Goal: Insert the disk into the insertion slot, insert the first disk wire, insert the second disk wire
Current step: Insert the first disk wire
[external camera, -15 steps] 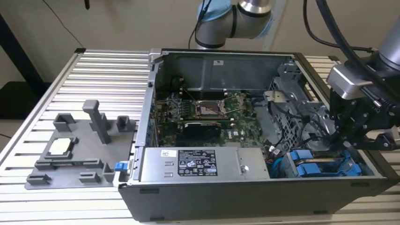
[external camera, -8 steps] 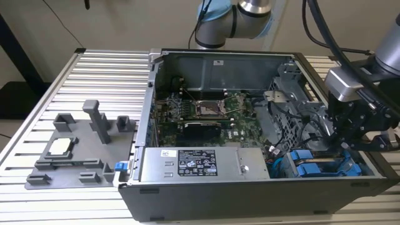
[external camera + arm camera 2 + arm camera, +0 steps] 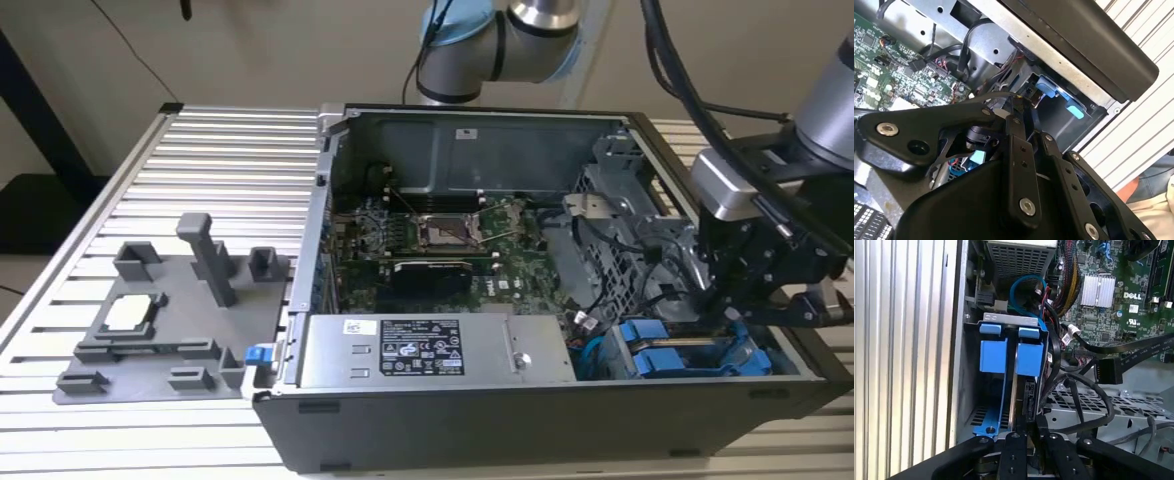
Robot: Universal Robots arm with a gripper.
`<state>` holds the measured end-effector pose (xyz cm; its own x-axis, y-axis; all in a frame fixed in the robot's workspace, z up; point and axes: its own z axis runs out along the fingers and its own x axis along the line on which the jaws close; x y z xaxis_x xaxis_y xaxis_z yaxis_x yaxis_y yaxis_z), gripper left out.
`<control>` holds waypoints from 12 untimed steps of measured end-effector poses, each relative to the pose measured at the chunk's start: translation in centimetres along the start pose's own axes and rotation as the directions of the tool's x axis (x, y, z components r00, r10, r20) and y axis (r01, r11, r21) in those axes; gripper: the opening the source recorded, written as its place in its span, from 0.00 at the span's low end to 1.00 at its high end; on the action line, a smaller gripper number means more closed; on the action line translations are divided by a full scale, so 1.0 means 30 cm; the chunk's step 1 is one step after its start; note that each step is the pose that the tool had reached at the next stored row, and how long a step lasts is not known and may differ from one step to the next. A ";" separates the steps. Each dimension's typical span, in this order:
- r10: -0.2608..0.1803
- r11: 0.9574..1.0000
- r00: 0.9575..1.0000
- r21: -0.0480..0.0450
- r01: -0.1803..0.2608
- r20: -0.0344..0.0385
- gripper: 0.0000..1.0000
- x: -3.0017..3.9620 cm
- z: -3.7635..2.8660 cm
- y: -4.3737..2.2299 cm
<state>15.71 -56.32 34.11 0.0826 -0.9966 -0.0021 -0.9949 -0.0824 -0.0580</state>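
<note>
Ribbed aluminium surface (image 3: 200, 150) carries open computer case (image 3: 534, 430). End effector (image 3: 1029, 431) hangs over drive cage at case corner, exterior view's right; grip state: nearly closed, most likely holding something. Disk (image 3: 1029, 359) sits in insertion slot (image 3: 1004, 317), beside second blue carrier (image 3: 993, 355); metal edge visible. Long axis runs along slot, tab end toward power-supply box (image 3: 427, 350), far end toward end effector. Judgement: dense, rigid, shock-sensitive; plastic carrier flexes. Best hold: carrier side rails, never connector edge.

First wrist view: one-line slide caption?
Gripper at the grey drive cage, blue plastic carriers seated inside, black cables looping alongside.
</note>
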 end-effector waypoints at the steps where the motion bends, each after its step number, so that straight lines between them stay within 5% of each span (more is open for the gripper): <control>1: 0.004 1.000 1.000 0.000 -0.004 0.000 0.19 0.000 0.001 0.000; 12: 0.047 0.999 0.999 0.000 -0.047 -0.002 0.19 0.000 0.015 0.001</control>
<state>15.72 -56.32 33.64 0.0361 -0.9993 -0.0024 -0.9977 -0.0359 -0.0580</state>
